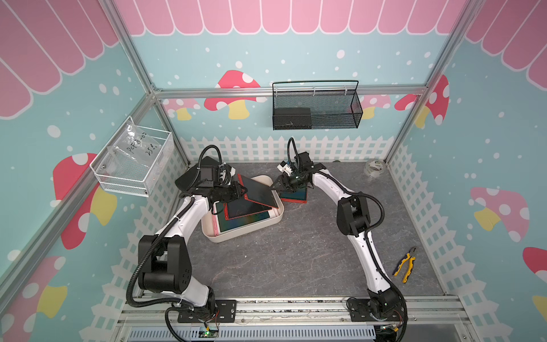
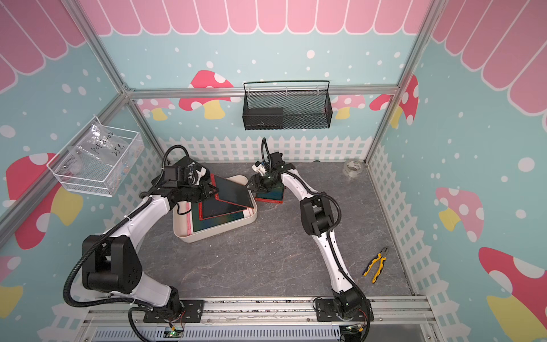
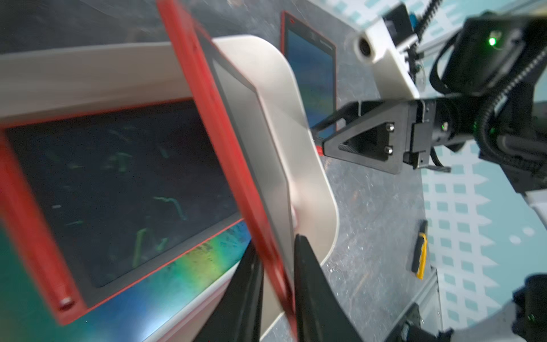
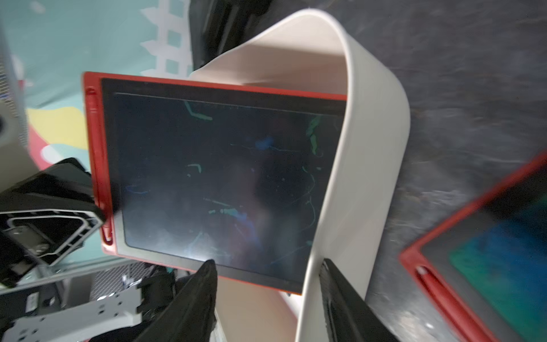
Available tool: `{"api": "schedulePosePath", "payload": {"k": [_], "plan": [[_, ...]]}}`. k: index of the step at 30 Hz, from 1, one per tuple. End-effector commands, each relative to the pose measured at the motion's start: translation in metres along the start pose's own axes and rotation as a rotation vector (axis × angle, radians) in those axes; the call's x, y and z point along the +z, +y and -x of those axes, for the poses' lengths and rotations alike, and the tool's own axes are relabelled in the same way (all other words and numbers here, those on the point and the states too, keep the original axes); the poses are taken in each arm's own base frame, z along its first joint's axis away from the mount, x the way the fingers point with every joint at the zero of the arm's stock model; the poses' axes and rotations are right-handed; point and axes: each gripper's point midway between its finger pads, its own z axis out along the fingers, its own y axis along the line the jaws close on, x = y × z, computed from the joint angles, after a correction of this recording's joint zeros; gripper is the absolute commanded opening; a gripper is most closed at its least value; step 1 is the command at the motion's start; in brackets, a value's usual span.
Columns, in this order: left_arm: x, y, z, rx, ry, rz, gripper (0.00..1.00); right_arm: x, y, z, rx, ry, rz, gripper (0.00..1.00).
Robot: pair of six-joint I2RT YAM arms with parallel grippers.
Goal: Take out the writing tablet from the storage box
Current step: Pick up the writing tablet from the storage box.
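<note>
The writing tablet, a thin red-framed slab with a dark screen, hangs tilted over the storage box. One edge is pinched in the narrow jaws of the left gripper. It looks light and stiff, but the glossy frame is probably slippery and the screen easily marked, so the rim is the place to hold. The right gripper sits near the opposite corner, jaws apart and empty.

A clear bag in the wire basket — far from the left gripper — says "PCF8-02" and "25e".
</note>
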Motion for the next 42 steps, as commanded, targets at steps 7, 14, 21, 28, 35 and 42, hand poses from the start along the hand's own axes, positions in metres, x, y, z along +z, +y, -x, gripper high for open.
{"api": "schedulePosePath", "payload": {"k": [7, 14, 21, 28, 35, 42], "plan": [[0.028, -0.003, -0.042, -0.034, 0.153, -0.083, 0.2, 0.037, 0.065, -0.041, -0.043, 0.149, 0.181, 0.58], [0.025, 0.006, -0.038, -0.05, 0.14, -0.047, 0.18, 0.038, 0.063, -0.041, -0.035, 0.151, 0.182, 0.58], [0.013, 0.022, -0.031, -0.057, 0.102, 0.06, 0.12, 0.037, 0.064, -0.039, -0.042, 0.145, 0.183, 0.56], [0.001, 0.04, -0.032, -0.089, 0.08, 0.133, 0.04, 0.026, 0.065, -0.032, -0.054, 0.123, 0.179, 0.55], [-0.026, 0.051, -0.03, -0.125, 0.018, 0.171, 0.0, 0.003, 0.067, -0.019, -0.077, 0.072, 0.15, 0.56], [-0.058, 0.044, -0.011, -0.144, -0.076, 0.184, 0.0, -0.012, 0.063, -0.01, -0.085, 0.03, 0.096, 0.58]]}}
